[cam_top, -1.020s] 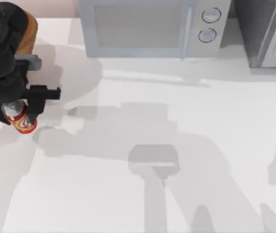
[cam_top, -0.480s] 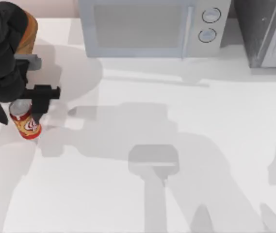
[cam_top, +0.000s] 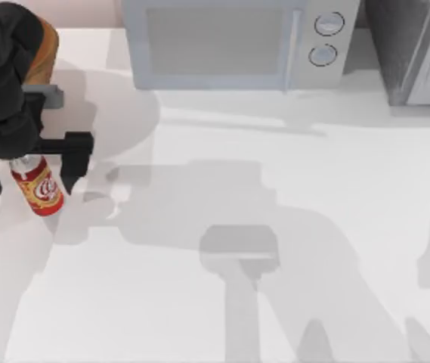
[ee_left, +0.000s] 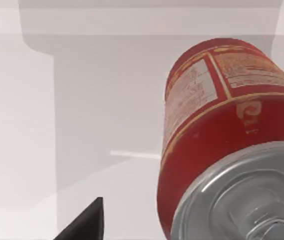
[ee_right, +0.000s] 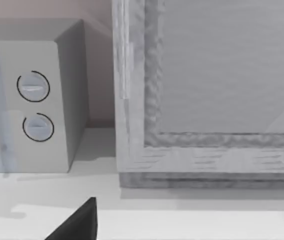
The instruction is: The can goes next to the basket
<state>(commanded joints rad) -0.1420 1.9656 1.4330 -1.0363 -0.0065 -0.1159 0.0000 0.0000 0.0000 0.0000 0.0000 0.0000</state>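
The can (cam_top: 39, 187), red with an orange-yellow band and a silver top, stands tilted on the white table at the far left. My left gripper (cam_top: 30, 168) hangs over it, open, with its dark fingers (cam_top: 75, 155) spread wide on either side of the can. Seen from the left wrist, the can (ee_left: 221, 140) looms close, and one fingertip (ee_left: 84, 222) is apart from it. The tan basket (cam_top: 44, 49) sits just behind, at the far left corner, mostly hidden by my left arm. My right arm stays parked off to the right.
A white microwave (cam_top: 230, 41) stands along the back edge, with a grey cabinet (cam_top: 419, 49) to its right. The right wrist view faces the microwave (ee_right: 37, 100) and the cabinet (ee_right: 206, 90). Open table stretches across the middle and front.
My left gripper's fingers have spread apart, and the can is now tilted between them. The gripper has stayed in place over the can.
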